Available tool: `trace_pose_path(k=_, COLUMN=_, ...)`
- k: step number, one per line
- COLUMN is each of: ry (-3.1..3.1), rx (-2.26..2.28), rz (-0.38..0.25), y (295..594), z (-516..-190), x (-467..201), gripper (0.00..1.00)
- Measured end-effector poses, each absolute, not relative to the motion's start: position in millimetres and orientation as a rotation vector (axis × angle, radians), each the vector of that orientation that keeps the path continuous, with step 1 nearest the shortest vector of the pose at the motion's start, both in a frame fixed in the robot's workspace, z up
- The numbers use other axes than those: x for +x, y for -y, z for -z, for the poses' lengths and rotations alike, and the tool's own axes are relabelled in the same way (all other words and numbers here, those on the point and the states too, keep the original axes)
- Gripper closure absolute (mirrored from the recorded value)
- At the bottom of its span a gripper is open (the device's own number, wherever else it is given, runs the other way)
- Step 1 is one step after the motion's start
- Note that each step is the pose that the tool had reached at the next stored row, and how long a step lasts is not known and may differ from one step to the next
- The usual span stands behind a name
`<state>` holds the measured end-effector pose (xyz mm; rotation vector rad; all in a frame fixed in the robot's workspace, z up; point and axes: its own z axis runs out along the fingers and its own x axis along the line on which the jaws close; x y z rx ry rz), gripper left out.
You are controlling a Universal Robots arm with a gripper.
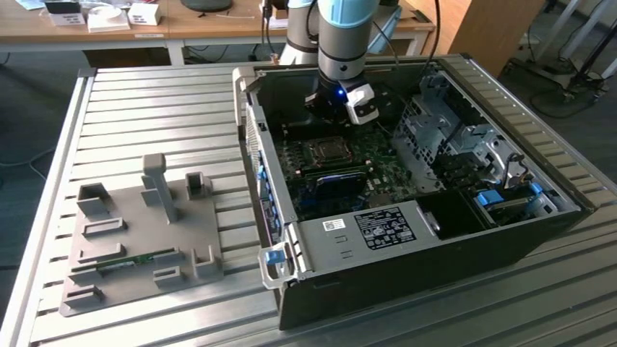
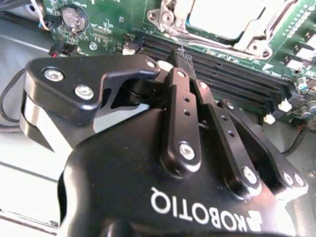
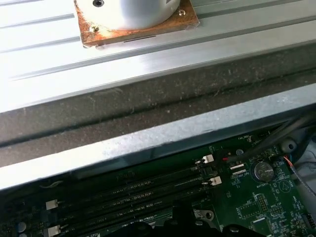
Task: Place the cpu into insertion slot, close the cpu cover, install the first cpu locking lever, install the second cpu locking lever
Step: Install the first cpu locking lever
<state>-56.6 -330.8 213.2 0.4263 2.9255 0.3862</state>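
In the exterior view, an open computer case lies on a ribbed aluminium table, beside a grey fixture plate; wooden desks stand behind. The arm reaches into the case, its gripper poised just above the memory slots beside the insertion slot on the green board. In the second wrist view, the gripper's fingers appear pressed together, empty, near the cpu seated under the closed cpu cover. In the first wrist view, black memory slots run beside the case wall.
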Motion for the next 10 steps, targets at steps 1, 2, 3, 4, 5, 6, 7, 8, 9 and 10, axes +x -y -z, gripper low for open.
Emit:
trace_pose_path(k=1, ry=-2.926, rx=0.426, rz=-0.386, y=330.8, z=-213.2, x=-56.6, gripper=0.89)
trace_pose_path(k=2, ry=-2.926, rx=0.426, rz=-0.386, y=330.8, z=-213.2, x=-56.6, gripper=0.89)
trace_pose_path(k=3, ry=-2.925, rx=0.426, rz=-0.386, y=330.8, z=-213.2, x=-56.6, gripper=0.89)
trace_pose_path(k=4, ry=-2.926, rx=0.426, rz=-0.386, y=330.8, z=-213.2, x=-56.6, gripper=0.89)
trace_pose_path(k=5, ry=-2.926, rx=0.427, rz=-0.385, y=330.8, z=-213.2, x=-56.6, gripper=0.89)
trace_pose_path(k=6, ry=-2.927, rx=0.426, rz=-0.381, y=330.7, z=-213.2, x=-56.6, gripper=0.89)
trace_pose_path(k=7, ry=-2.931, rx=0.427, rz=-0.374, y=330.8, z=-213.2, x=-56.6, gripper=0.89)
trace_pose_path(k=8, ry=-2.938, rx=0.428, rz=-0.365, y=330.8, z=-213.2, x=-56.6, gripper=0.89)
trace_pose_path(k=9, ry=-2.949, rx=0.431, rz=-0.357, y=330.7, z=-213.2, x=-56.5, gripper=0.89)
trace_pose_path(k=10, ry=-2.959, rx=0.434, rz=-0.351, y=330.7, z=-213.1, x=-56.3, gripper=0.89)
